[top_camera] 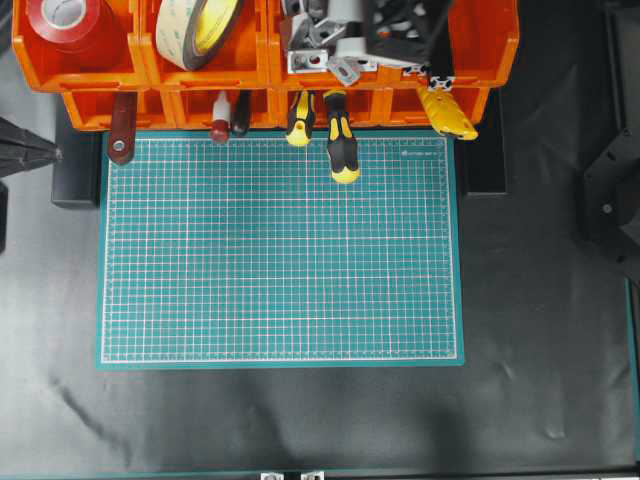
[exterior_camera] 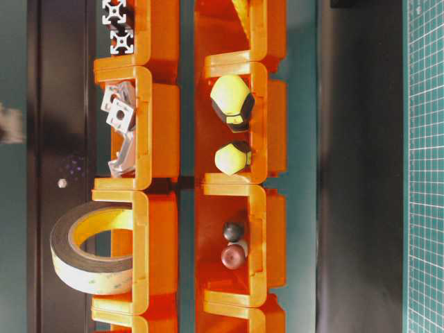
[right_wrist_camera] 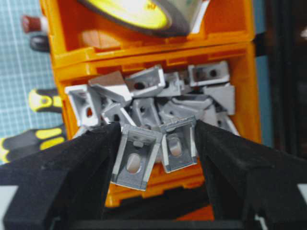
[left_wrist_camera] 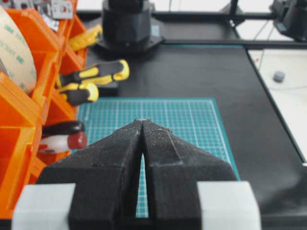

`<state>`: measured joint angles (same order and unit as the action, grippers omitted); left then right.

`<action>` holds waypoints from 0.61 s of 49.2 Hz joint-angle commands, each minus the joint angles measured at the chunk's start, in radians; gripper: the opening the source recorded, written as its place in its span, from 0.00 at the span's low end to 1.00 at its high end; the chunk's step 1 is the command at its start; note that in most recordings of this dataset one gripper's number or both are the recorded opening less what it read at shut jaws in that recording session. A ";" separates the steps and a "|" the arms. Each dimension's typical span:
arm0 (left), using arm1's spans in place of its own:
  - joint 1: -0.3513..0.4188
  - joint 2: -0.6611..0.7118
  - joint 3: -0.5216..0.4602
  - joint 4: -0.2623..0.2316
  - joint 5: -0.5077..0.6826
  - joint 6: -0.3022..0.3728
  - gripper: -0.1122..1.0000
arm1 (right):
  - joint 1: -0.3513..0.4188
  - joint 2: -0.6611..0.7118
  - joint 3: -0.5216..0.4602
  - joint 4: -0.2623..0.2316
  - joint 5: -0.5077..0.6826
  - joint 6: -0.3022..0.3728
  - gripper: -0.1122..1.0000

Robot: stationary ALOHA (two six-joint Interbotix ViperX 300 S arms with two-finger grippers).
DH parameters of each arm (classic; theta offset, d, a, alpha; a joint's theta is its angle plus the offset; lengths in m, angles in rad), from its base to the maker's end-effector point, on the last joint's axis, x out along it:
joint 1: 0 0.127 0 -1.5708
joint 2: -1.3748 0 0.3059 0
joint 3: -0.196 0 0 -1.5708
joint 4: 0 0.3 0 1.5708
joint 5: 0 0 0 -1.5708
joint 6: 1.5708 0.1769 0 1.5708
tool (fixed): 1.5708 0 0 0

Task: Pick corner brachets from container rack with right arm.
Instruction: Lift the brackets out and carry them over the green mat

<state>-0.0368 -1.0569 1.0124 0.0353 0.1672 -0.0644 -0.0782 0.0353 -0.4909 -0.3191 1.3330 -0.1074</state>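
Observation:
The orange container rack (top_camera: 90, 72) runs along the far edge of the mat. Its third upper bin (right_wrist_camera: 242, 72) holds a pile of silver-grey corner brackets (right_wrist_camera: 153, 88), which also show in the overhead view (top_camera: 315, 55) and the table-level view (exterior_camera: 121, 114). My right arm (top_camera: 400, 28) hangs over that bin. The right gripper (right_wrist_camera: 157, 125) is shut on two brackets side by side, one (right_wrist_camera: 136, 160) against the left finger and one (right_wrist_camera: 177, 146) against the right finger, just above the pile. My left gripper (left_wrist_camera: 143, 122) is shut and empty, off the mat's left side.
A green cutting mat (top_camera: 280, 250) fills the table's middle. A red tape roll (top_camera: 65, 20) and a yellow-white tape roll (top_camera: 195, 30) sit in the upper bins. Yellow-black screwdrivers (top_camera: 340, 150), pens (top_camera: 222, 125) and a yellow knife (top_camera: 448, 115) stick out of the lower bins.

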 commanded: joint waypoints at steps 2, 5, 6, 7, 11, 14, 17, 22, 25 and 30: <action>-0.002 -0.005 -0.034 0.002 -0.002 -0.003 0.10 | 0.014 -0.041 -0.061 -0.011 0.005 -0.005 0.57; -0.005 -0.005 -0.034 0.003 -0.002 -0.003 0.10 | 0.015 -0.041 -0.067 -0.009 0.005 -0.005 0.57; -0.008 -0.003 -0.034 0.002 0.000 -0.003 0.10 | 0.017 -0.041 -0.067 -0.009 0.005 -0.005 0.57; -0.009 -0.003 -0.034 0.002 0.000 -0.005 0.10 | 0.017 -0.041 -0.067 -0.011 0.005 -0.005 0.57; -0.021 -0.006 -0.035 0.003 0.009 -0.012 0.10 | 0.025 -0.043 -0.067 -0.011 0.009 -0.005 0.57; -0.034 -0.008 -0.038 0.002 0.021 -0.032 0.10 | 0.041 -0.049 -0.071 -0.011 0.014 -0.005 0.57; -0.041 -0.015 -0.038 0.003 0.032 -0.055 0.10 | 0.078 -0.067 -0.067 -0.011 0.020 0.002 0.57; -0.051 -0.025 -0.041 0.003 0.041 -0.097 0.10 | 0.170 -0.104 -0.044 -0.009 0.029 0.006 0.57; -0.054 -0.032 -0.044 0.003 0.041 -0.117 0.10 | 0.235 -0.123 -0.017 -0.009 0.029 0.011 0.57; -0.055 -0.051 -0.049 0.002 0.041 -0.127 0.10 | 0.330 -0.152 0.043 -0.009 0.034 0.032 0.57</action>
<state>-0.0890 -1.1029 0.9971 0.0353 0.2132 -0.1841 0.1779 -0.0767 -0.4801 -0.3252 1.3591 -0.0859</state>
